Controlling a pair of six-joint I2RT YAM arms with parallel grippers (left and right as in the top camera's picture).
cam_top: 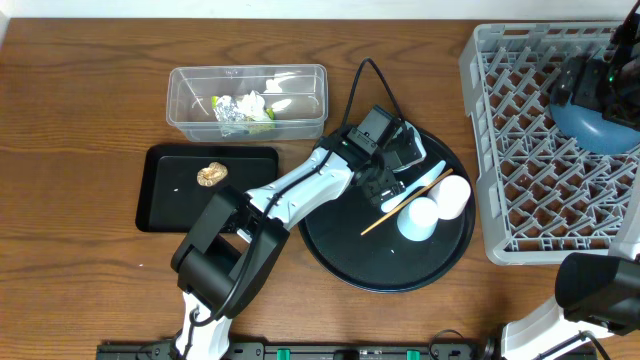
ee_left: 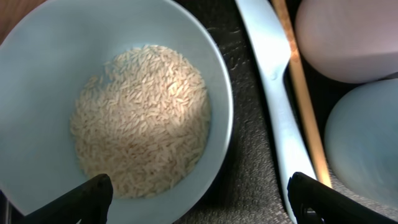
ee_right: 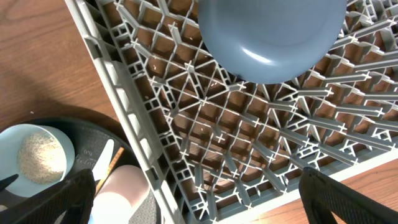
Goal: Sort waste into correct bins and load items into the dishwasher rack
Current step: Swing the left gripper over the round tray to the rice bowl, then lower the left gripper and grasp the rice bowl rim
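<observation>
Entry: pale blue bowl (ee_left: 43,62), upright on the round black tray (ee_left: 249,143) at mid-table, with loose white rice (ee_left: 143,118) heaped inside. Hazard one: the rice is unsecured, so grains would likely be spilled onto the tray or table if the bowl were pinched by a single rim and lifted at a tilt. Hazard two: the light blue knife (ee_left: 273,93) and thin wooden stick (ee_left: 303,93) lie just right of the bowl and could be struck by the gripper finger on that side during a descent, then pushed against the two small cups (ee_left: 348,37) beyond. Position: the left gripper (ee_left: 196,186) is held above the bowl, spread wide and empty. The bowl's right rim lies between its fingers, and the bulk of the bowl is to the left. Right gripper (ee_right: 196,180): wide, empty, over the dishwasher rack (ee_right: 124,124), where the blue plate (ee_right: 273,37) rests among the pegs.
</observation>
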